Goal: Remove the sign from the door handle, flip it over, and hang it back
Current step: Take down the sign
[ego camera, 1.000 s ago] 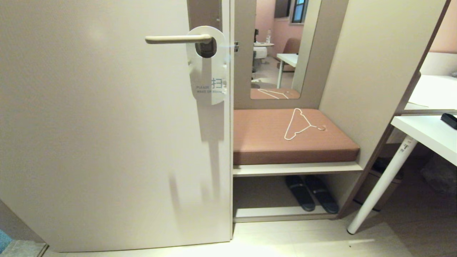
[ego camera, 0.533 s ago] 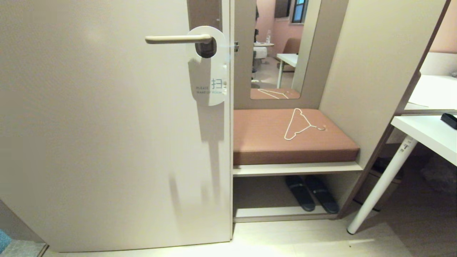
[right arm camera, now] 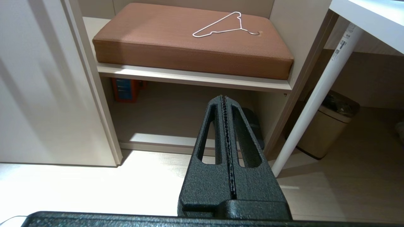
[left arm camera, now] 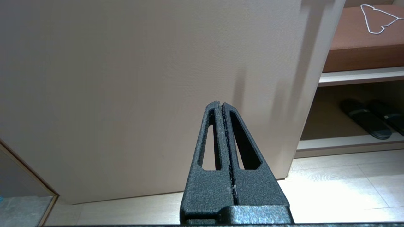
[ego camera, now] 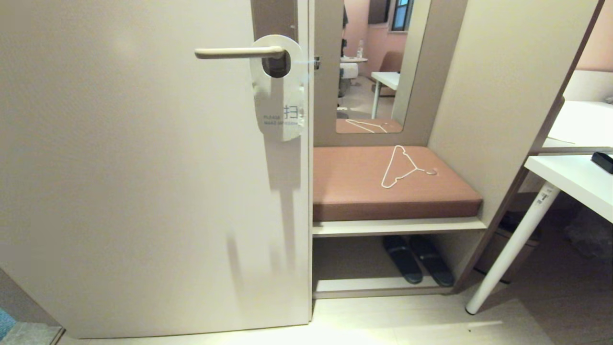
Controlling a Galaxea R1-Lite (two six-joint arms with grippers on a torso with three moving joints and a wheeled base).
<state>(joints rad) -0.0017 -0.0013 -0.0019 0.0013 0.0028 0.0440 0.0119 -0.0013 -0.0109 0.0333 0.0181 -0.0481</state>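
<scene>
The sign (ego camera: 279, 103) hangs by its round hole from the door handle (ego camera: 237, 52), white side with grey text facing out, near the door's right edge. The handle is a slim beige lever on a brownish plate (ego camera: 274, 17). Neither arm shows in the head view. My left gripper (left arm camera: 220, 105) is shut and empty, low in front of the door's lower part. My right gripper (right arm camera: 223, 97) is shut and empty too, low before the open shelf under the bench. Neither wrist view shows the sign.
Right of the door is a brown cushioned bench (ego camera: 364, 191) with a white wire clothes hanger (ego camera: 402, 166) on it. Dark slippers (ego camera: 419, 261) lie on the shelf below. A white table leg (ego camera: 512, 247) and a bin (right arm camera: 328, 129) stand at the right.
The sign has not moved on the handle; it hangs in the same place as before. Both grippers stay still and shut.
</scene>
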